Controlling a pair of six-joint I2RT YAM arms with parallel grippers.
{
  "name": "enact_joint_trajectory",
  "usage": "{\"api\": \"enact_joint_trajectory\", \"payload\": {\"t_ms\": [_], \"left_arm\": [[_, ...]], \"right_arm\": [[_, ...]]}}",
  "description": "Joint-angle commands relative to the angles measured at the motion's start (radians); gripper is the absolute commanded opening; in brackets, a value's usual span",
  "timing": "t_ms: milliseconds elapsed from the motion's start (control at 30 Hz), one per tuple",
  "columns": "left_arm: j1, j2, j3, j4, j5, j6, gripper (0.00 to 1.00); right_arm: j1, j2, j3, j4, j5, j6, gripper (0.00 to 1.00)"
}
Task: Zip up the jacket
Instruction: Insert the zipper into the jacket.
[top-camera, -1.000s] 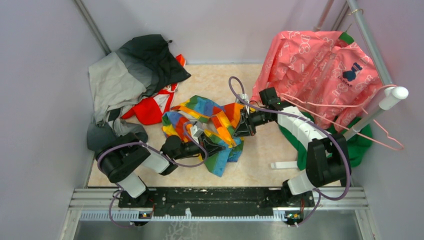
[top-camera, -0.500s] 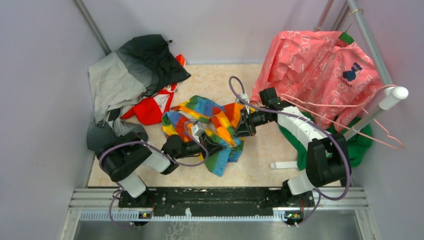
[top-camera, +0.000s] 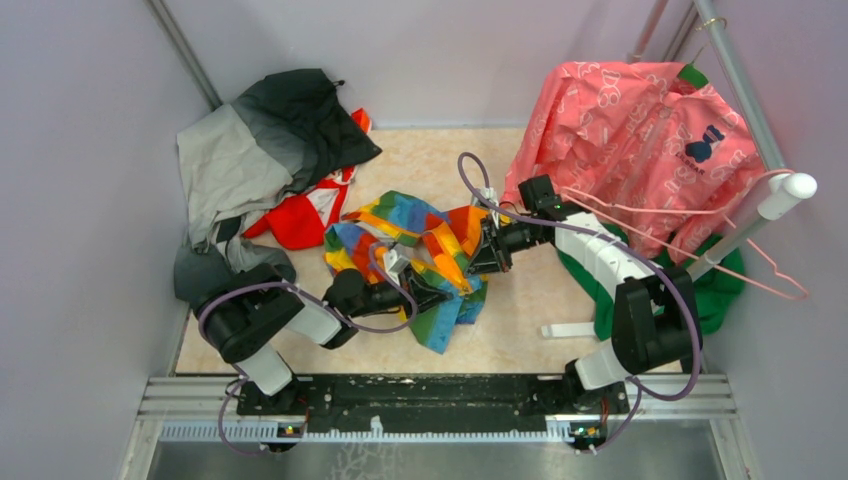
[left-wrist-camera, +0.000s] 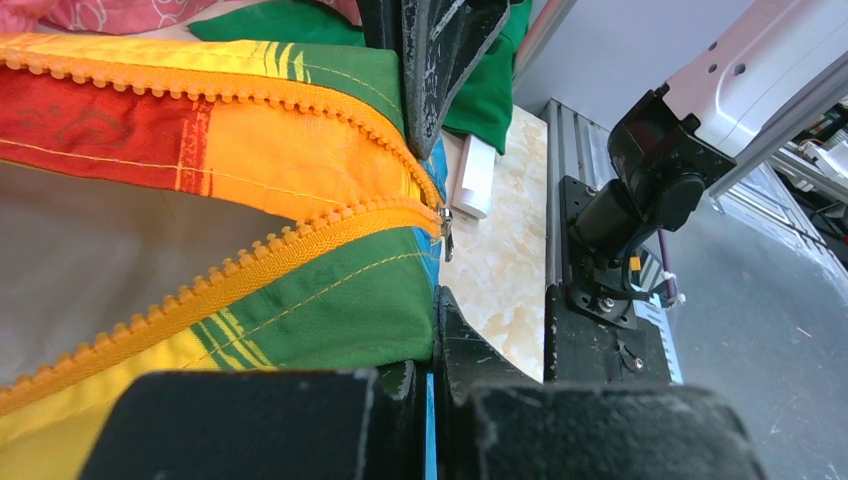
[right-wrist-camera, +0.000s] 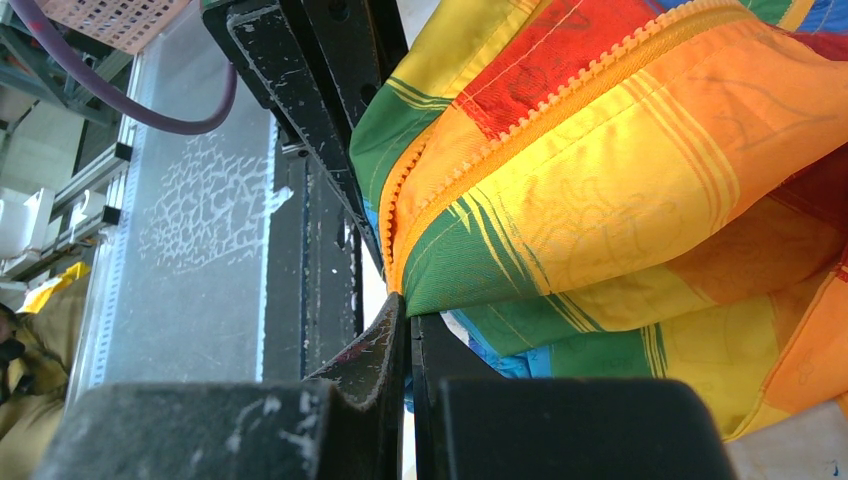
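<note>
The jacket (top-camera: 405, 222) lay crumpled on the worktop (top-camera: 520, 330) near the pink garment (top-camera: 640, 140) — left tool (top-camera: 430, 290) and right tool (top-camera: 488, 258) each pinched fabric beside its zipper (left-wrist-camera: 300, 248), presumably tensioning it so the slider (left-wrist-camera: 445, 228) could run.

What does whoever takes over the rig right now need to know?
Left gripper: shut on the jacket, pinching the fabric right beside the slider.
Right gripper: shut on the jacket, next to the orange zipper tape.
Jacket: crumpled between the two arms.
Done: both rows of teeth meet in the slider at one end.
Left: the rows spread apart from there, with pale lining showing between them. The slider has yet to be run along the whole front.
</note>
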Motion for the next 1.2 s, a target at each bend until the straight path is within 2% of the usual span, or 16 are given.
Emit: {"api": "enact_joint_trajectory", "payload": {"t_ms": [0, 1167], "left_arm": [[-0.003, 0.018, 0.022, 0.041, 0.036, -0.013, 0.00], [-0.011, -0.038, 0.004, -0.023, -0.008, -0.017, 0.00]], "right_arm": [[0.008, -0.021, 0.021, 0.007, -0.051, -0.025, 0.00], [0.009, -0.021, 0.019, 0.016, -0.055, -0.014, 0.00]]}}
